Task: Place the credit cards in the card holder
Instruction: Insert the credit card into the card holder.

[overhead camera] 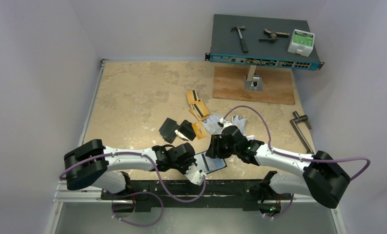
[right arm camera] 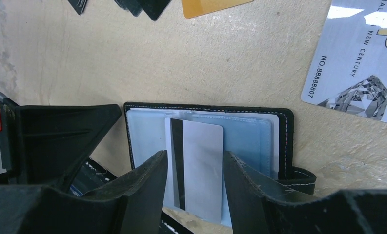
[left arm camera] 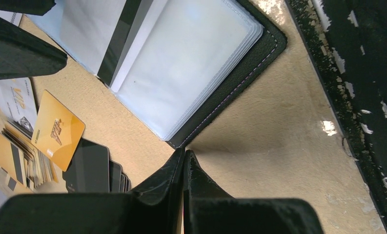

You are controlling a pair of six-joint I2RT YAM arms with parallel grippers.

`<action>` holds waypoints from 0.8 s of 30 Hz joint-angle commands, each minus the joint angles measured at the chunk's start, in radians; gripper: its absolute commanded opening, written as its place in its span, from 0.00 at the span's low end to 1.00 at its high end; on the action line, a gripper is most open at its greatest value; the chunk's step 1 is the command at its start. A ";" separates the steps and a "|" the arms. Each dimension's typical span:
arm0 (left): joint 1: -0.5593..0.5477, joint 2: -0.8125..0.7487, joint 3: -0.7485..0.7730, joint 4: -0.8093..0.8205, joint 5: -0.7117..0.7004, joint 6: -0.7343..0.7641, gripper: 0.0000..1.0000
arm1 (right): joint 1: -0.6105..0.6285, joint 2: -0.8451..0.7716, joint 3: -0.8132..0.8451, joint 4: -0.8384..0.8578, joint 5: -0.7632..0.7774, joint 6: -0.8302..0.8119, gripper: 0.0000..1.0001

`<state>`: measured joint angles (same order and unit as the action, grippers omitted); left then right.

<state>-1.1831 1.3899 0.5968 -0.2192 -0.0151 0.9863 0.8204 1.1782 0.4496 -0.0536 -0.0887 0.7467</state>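
The holder (overhead camera: 215, 165) lies on the table (overhead camera: 132, 92) by its near edge, its corner just beside the left gripper (left arm camera: 184, 163), with one card (right arm camera: 198, 165) on its sleeves between the right gripper (right arm camera: 193, 158) fingers. Loose cards (overhead camera: 197, 109) lie scattered behind it toward mid-table. At the far right a hammer (overhead camera: 240, 36) lies on a switch (overhead camera: 264, 53), with a board (overhead camera: 274, 87) before it

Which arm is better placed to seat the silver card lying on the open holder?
Right, probably: the right claw stands open astride the silver-white plastic card with a black stripe on the open black folding card holder. The left claw is shut beside the holder's corner, off the card.
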 commanded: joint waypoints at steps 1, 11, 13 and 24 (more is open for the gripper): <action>-0.011 -0.026 0.010 -0.008 0.028 -0.011 0.00 | -0.003 0.012 0.005 0.016 -0.003 0.001 0.46; -0.019 -0.019 0.011 0.015 0.036 -0.006 0.00 | -0.001 0.032 -0.009 0.041 -0.001 -0.006 0.47; -0.019 -0.018 0.011 0.017 0.036 -0.005 0.00 | -0.001 0.035 -0.009 0.047 -0.007 -0.002 0.47; -0.019 -0.013 0.008 0.035 0.038 -0.007 0.00 | 0.013 0.032 -0.009 0.068 -0.014 0.010 0.45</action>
<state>-1.1992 1.3891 0.5968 -0.2165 -0.0002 0.9867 0.8238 1.2240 0.4438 -0.0093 -0.0994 0.7479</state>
